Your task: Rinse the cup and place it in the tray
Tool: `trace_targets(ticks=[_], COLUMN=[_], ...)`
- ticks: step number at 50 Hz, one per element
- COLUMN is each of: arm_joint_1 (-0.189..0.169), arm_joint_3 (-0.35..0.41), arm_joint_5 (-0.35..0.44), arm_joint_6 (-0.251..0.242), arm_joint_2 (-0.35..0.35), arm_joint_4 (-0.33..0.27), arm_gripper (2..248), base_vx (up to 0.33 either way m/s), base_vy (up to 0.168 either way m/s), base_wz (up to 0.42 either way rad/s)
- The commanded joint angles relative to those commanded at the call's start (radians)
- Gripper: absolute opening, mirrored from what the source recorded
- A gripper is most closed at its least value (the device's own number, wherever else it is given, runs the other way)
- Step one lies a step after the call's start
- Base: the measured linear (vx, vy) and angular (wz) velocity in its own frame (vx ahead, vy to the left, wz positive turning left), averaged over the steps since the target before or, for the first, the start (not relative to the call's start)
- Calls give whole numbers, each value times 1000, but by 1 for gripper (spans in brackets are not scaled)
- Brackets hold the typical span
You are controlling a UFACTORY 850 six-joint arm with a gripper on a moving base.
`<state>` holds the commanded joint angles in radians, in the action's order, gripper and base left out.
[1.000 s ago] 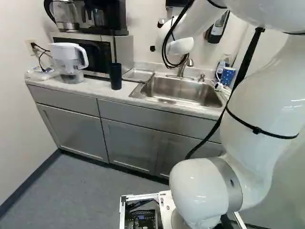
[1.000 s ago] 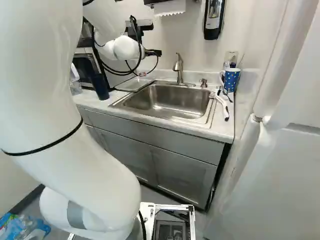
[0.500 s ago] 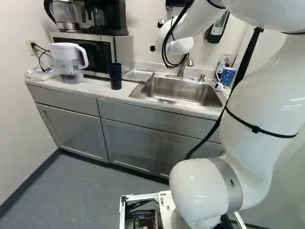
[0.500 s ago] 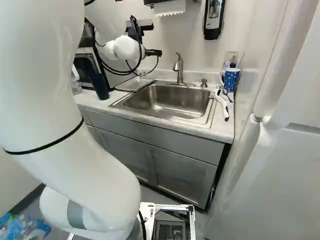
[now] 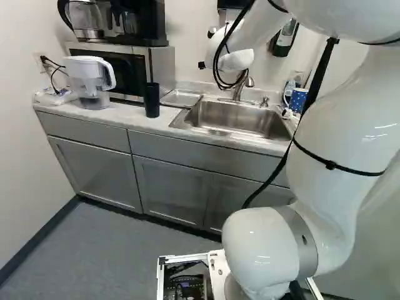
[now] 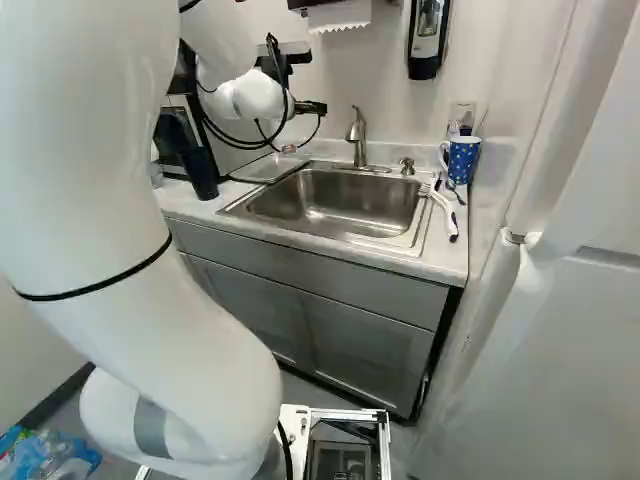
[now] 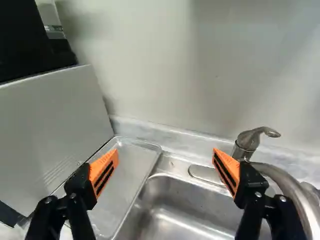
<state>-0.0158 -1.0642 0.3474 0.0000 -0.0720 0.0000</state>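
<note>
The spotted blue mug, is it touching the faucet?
Apart. The right base view shows a wide gap between the mug and the faucet, with a small pump standing in it.

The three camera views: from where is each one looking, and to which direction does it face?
Left base view: behind the arm, to its left, facing ahead and down to the sink; the arm fills the right side.
Right base view: behind, to the arm's right, facing the same sink; the arm fills the left.
Wrist view: looks along the open gripper toward the wall; only its fingers show.
All share sink, faucet and tray.
</note>
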Motion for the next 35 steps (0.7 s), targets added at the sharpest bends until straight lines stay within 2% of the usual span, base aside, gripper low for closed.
trace_targets(ticks=[19, 35], arm_joint_1=[-18, -35], arm_joint_3=[-3, -5], arm_joint_5=[-41, -42], arm_joint_6=[0, 0], arm_joint_2=[-3, -4], arm_joint_4=[0, 0], arm_gripper=[247, 247], base_vx=[0, 0], base_vy=[0, 0], base_wz=[0, 0])
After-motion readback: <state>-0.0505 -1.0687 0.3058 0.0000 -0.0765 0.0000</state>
